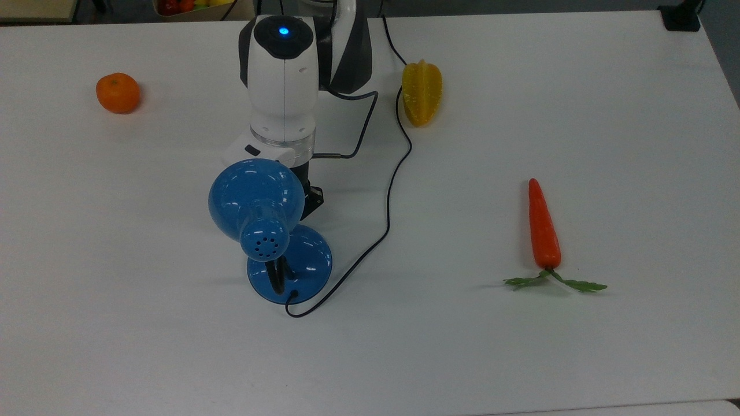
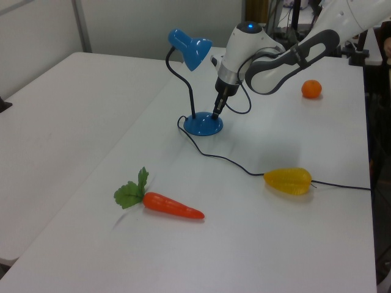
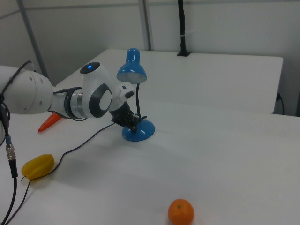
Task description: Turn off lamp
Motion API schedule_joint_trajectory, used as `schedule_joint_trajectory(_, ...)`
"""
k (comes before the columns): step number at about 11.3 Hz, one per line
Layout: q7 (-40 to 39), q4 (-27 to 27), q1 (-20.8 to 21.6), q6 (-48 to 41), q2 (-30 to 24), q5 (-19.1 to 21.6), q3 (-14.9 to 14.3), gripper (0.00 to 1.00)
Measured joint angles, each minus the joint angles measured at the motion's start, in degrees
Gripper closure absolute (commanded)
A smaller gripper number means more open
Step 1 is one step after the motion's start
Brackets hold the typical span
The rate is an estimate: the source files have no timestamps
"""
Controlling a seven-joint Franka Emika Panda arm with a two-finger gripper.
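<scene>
The blue lamp stands mid-table, its bell shade (image 1: 255, 199) dark, with no glow on the table under it. Its round base (image 1: 306, 260) sits below the shade in the top view, and the black gooseneck (image 2: 189, 91) rises from it. A thin black cord (image 1: 393, 173) runs from the base toward the far edge. My gripper (image 2: 215, 114) points down with its fingers shut, tip touching the base's (image 2: 203, 125) rim. In the right view the gripper (image 3: 132, 123) sits just left of the base (image 3: 139, 132), under the shade (image 3: 132, 70).
An orange (image 1: 117, 92) lies at the top view's far left. A yellow starfruit (image 1: 422, 92) rests beside the cord near the arm. A carrot (image 1: 543, 228) with green leaves lies at the top view's right. The white table (image 1: 520, 358) has open surface in front.
</scene>
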Motion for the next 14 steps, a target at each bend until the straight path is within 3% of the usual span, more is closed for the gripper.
schedule_joint_trajectory(7,-0.06,-2.96,-0.34,-0.06,-1.12,-1.87,0.0,1.0)
schedule_joint_trajectory(11,-2.76,-3.32,-1.19,-9.14,-2.82,-1.98,0.0,1.0)
schedule_joint_trajectory(12,-4.03,-3.32,-1.25,-12.93,-4.5,-1.98,0.0,0.95)
schedule_joint_trajectory(13,-5.62,-3.33,-1.25,-17.4,-6.53,-1.98,0.01,0.74)
schedule_joint_trajectory(14,-7.7,-3.32,-1.25,-22.32,-8.6,-1.98,0.06,0.4)
